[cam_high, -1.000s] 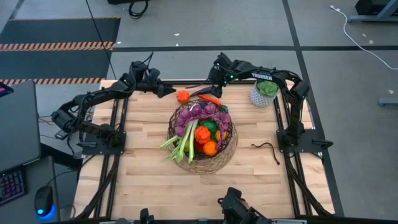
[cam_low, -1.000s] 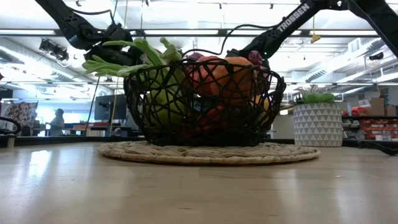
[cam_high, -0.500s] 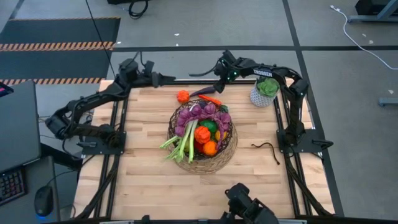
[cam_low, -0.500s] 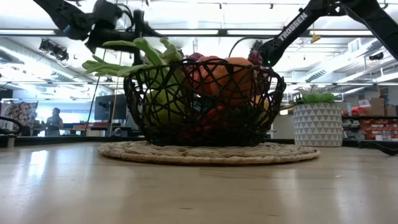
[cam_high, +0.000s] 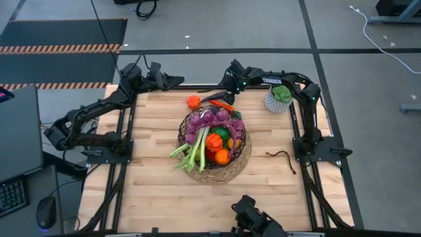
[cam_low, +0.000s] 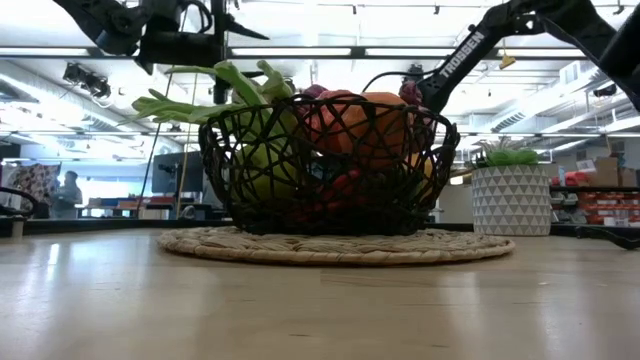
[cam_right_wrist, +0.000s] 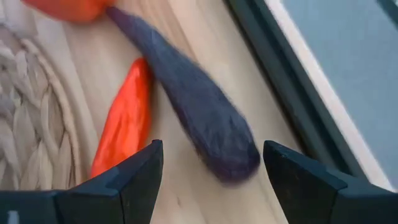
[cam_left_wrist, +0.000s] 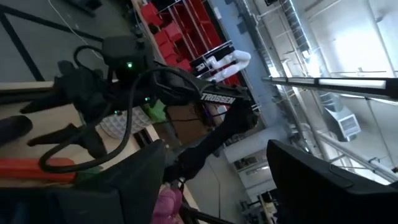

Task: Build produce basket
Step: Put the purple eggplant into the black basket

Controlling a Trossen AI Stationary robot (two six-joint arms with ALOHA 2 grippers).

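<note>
The dark wire basket point(cam_high: 214, 148) stands mid-table on its tan wicker base point(cam_low: 335, 245), filled with leek, purple bulbs, peppers and oranges. Beyond it on the wood lie an orange pepper point(cam_high: 193, 101), a long dark purple vegetable point(cam_high: 214, 97) and a slim red pepper point(cam_high: 223, 105). My right gripper point(cam_high: 227, 88) hovers open at the far edge. In its wrist view the purple vegetable's point(cam_right_wrist: 208, 124) thick end lies below the gap between its fingers, untouched, with the red pepper point(cam_right_wrist: 124, 124) beside it. My left gripper point(cam_high: 166, 80) is raised, open, near the far-left corner.
A green plant in a white pot point(cam_high: 279, 99) stands near the table's far-right corner. A dark cord point(cam_high: 283, 158) lies right of the basket. The table's dark far rail point(cam_right_wrist: 292, 93) runs close behind the purple vegetable. A person point(cam_low: 68, 190) stands in the room beyond.
My left gripper has risen and drawn back toward the table's far-left corner, now pointing about level. The basket and the loose produce have kept still.
</note>
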